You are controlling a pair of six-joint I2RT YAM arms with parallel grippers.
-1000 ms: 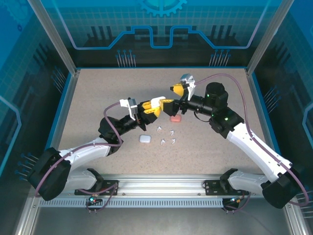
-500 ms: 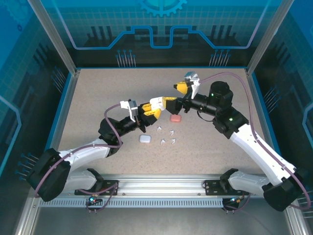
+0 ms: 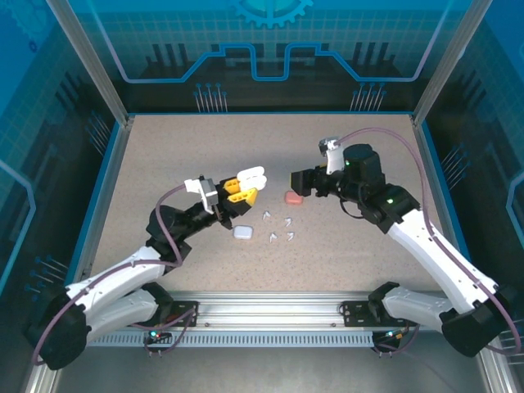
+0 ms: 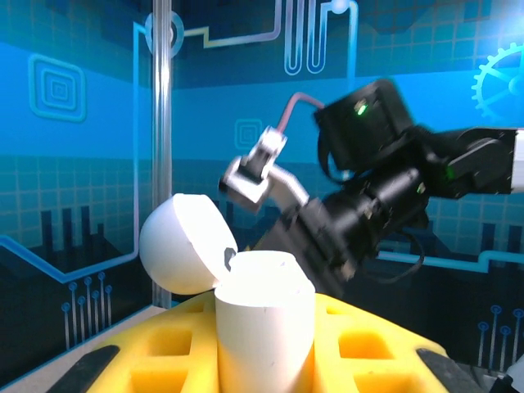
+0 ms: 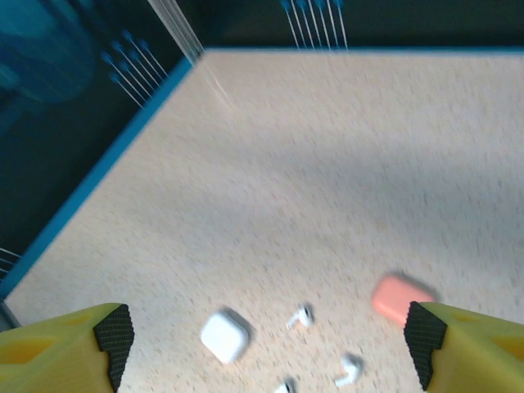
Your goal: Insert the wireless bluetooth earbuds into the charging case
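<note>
My left gripper (image 3: 242, 190) is shut on a white charging case (image 3: 252, 175) and holds it above the table. In the left wrist view the case (image 4: 264, 286) stands upright between my yellow fingers (image 4: 147, 360), its rounded lid (image 4: 182, 244) hinged open to the left. Several white earbuds (image 3: 280, 228) lie loose on the table in front of it. My right gripper (image 3: 299, 180) hangs open above them with nothing in it. In the right wrist view three earbuds (image 5: 300, 315) lie between its spread fingertips (image 5: 115, 332).
A closed white case (image 3: 242, 232) lies left of the earbuds and also shows in the right wrist view (image 5: 224, 336). A salmon-pink case (image 3: 291, 197) lies below the right gripper. Blue walls and metal posts (image 3: 90, 61) ring the speckled table (image 3: 360, 237).
The left arm has drawn back to the left with the open case. The right gripper has left the case, moved right and tipped down toward the table.
</note>
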